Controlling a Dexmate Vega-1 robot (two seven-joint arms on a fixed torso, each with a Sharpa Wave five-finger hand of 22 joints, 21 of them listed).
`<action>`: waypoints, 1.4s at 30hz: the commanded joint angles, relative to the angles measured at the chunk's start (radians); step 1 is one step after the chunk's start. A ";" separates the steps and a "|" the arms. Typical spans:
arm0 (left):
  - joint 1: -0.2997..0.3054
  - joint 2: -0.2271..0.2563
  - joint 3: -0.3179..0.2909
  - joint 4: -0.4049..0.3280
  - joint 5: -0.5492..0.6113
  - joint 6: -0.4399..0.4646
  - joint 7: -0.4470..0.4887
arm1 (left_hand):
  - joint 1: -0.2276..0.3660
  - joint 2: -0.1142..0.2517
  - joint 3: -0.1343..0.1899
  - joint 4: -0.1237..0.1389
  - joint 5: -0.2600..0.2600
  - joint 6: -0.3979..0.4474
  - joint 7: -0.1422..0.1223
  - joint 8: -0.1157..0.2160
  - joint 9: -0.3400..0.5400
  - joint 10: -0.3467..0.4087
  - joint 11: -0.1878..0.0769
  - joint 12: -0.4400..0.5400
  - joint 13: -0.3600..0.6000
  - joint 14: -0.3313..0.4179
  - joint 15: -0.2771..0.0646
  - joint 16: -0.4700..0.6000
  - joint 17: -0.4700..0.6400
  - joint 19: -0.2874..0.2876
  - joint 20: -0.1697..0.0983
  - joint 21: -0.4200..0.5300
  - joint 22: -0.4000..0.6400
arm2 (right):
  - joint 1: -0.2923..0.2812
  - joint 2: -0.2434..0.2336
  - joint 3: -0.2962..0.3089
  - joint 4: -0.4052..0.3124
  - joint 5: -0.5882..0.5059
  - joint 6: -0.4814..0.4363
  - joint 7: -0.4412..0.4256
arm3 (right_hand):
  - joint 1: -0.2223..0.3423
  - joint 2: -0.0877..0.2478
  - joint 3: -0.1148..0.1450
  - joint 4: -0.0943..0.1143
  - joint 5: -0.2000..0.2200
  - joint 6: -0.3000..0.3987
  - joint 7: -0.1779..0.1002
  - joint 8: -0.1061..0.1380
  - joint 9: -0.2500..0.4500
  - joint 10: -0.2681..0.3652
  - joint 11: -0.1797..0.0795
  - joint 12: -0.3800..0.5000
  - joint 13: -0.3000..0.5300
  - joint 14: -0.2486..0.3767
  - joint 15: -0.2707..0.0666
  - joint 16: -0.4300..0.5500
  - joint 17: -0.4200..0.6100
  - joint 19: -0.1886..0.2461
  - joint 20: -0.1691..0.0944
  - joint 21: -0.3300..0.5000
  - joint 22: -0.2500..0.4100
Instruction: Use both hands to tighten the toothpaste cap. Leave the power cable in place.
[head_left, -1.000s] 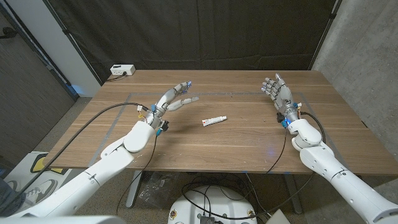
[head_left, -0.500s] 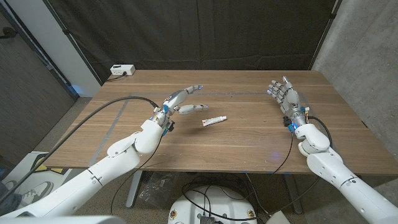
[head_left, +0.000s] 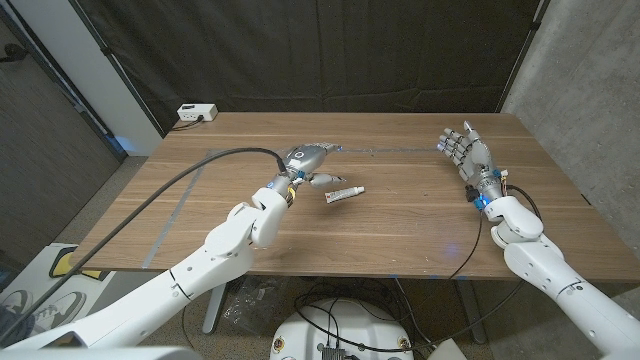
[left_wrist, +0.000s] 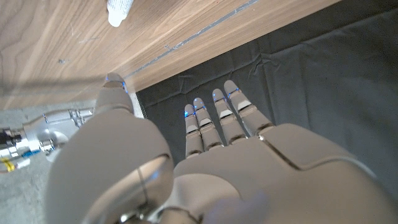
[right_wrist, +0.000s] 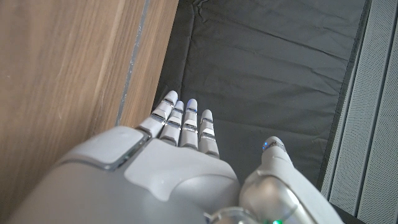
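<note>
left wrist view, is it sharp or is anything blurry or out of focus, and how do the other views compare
Left wrist view: the grey robot left hand up close looks soft, while the wood grain of the brown wooden table and the small white toothpaste tube end are fairly crisp. Right wrist view: the right hand is likewise slightly soft. Head view: evenly lit and sharp, with a small bluish glare spot on the table front.

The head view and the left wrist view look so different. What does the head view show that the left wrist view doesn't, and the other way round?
Head view alone: the whole toothpaste tube lying on the wooden table, the right hand raised with its fingers spread, and a white power strip at the far left corner.

Left wrist view alone: a close look along the palm of the left hand, with its fingers stretched toward the dark curtain.

Both: the left hand, holding nothing, the tube, the table and the curtain.
</note>
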 joint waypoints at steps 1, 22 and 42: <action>-0.064 -0.034 0.074 -0.063 0.232 0.155 -0.262 | 0.004 0.008 0.006 0.002 -0.009 0.025 -0.004 0.002 0.006 0.028 -0.009 0.000 0.006 0.034 -0.060 0.012 0.004 0.031 -0.002 0.015 0.003 | 0.072 -0.009 -0.004 0.068 0.025 -0.028 0.073 | 0.008 0.000 0.004 -0.004 0.005 0.006 0.003 0.004 0.005 0.007 -0.001 0.001 0.002 0.007 -0.002 0.003 0.005 0.008 0.001 -0.002 0.003; -0.167 -0.064 0.100 -0.020 0.315 0.102 -0.544 | 0.046 0.020 0.022 -0.001 -0.023 0.047 -0.021 -0.015 0.008 0.064 -0.037 -0.022 0.011 0.093 -0.082 0.002 0.005 0.112 -0.001 0.040 0.007 | 0.095 -0.001 -0.002 0.087 0.029 -0.040 0.063 | 0.007 0.000 0.004 -0.004 0.005 0.005 0.003 0.003 0.005 0.005 0.002 -0.001 0.002 0.006 0.000 0.002 0.006 0.008 0.002 -0.008 0.003; -0.262 -0.105 0.151 0.038 0.279 0.021 -0.707 | 0.073 0.035 0.036 0.001 -0.039 0.085 -0.026 -0.017 0.010 0.102 -0.048 -0.027 0.014 0.157 -0.094 0.000 0.007 0.202 0.027 0.068 0.005 | 0.041 -0.022 0.025 0.027 0.030 -0.029 0.037 | 0.009 0.002 0.005 -0.006 0.006 0.027 0.005 0.009 0.007 0.006 0.002 -0.003 0.003 0.007 -0.001 0.002 0.005 0.011 0.001 -0.013 0.003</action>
